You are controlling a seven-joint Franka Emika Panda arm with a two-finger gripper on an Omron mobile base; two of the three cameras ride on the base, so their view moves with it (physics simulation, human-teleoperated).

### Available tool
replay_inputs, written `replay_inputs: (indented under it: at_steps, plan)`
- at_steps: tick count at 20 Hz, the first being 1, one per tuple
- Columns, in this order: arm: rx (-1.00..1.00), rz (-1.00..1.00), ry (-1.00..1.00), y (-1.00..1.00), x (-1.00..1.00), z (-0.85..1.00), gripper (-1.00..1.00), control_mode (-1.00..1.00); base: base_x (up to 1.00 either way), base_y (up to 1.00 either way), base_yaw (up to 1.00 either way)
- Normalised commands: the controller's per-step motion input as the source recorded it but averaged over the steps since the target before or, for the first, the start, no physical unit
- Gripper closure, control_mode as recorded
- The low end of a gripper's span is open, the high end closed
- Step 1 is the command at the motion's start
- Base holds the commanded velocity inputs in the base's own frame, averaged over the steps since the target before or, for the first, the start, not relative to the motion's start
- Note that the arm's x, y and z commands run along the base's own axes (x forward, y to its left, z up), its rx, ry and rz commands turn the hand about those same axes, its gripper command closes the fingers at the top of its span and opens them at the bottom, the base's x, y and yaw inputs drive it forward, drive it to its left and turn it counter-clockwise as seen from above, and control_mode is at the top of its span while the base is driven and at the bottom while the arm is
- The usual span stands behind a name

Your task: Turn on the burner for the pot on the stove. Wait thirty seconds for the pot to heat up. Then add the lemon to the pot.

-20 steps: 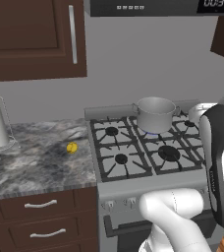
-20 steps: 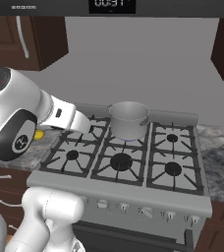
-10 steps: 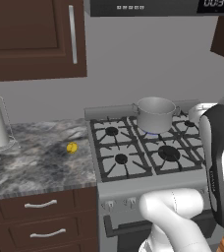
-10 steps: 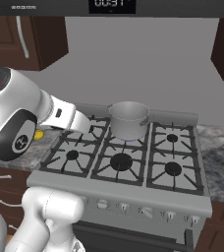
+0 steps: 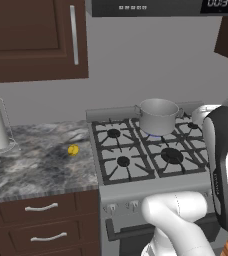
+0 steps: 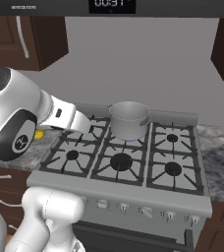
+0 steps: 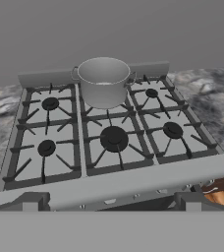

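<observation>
Fingers (image 7: 29, 201) sit spread wide with nothing in them, back off the stove's (image 7: 133, 180) front edge, so burner's (image 5: 155, 135) lit under the pot (image 5: 157, 115) at the back middle, lemon (image 5: 73, 149) waiting on the counter (image 5: 36, 165) beside the stove's left edge.

Pot (image 5: 157, 115) on stove (image 5: 136, 172); lemon (image 5: 73, 149) on marble counter (image 5: 31, 165).

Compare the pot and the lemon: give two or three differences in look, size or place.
The pot is silver-grey metal and cylindrical; the lemon is bright yellow and round. The pot is far larger than the lemon. The pot stands on the stove grate, the lemon on the marble counter beside it.
</observation>
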Motion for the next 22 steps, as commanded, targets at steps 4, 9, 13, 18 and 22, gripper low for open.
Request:
replay_inputs:
  at_steps: [4, 9, 13, 18, 22]
  plan:
    - [0.0, 0.0, 0.0, 0.0, 0.0, 0.0, -1.0, -1.0, 0.0, 0.0, 0.0]
    - [0.0, 0.0, 0.0, 0.0, 0.0, 0.0, -1.0, -1.0, 0.0, 0.0, 0.0]
    - [0.0, 0.0, 0.0, 0.0, 0.0, 0.0, -1.0, -1.0, 0.0, 0.0, 0.0]
    - [0.0, 0.0, 0.0, 0.0, 0.0, 0.0, -1.0, -1.0, 0.0, 0.0, 0.0]
    - [0.0, 0.0, 0.0, 0.0, 0.0, 0.0, -1.0, -1.0, 0.0, 0.0, 0.0]
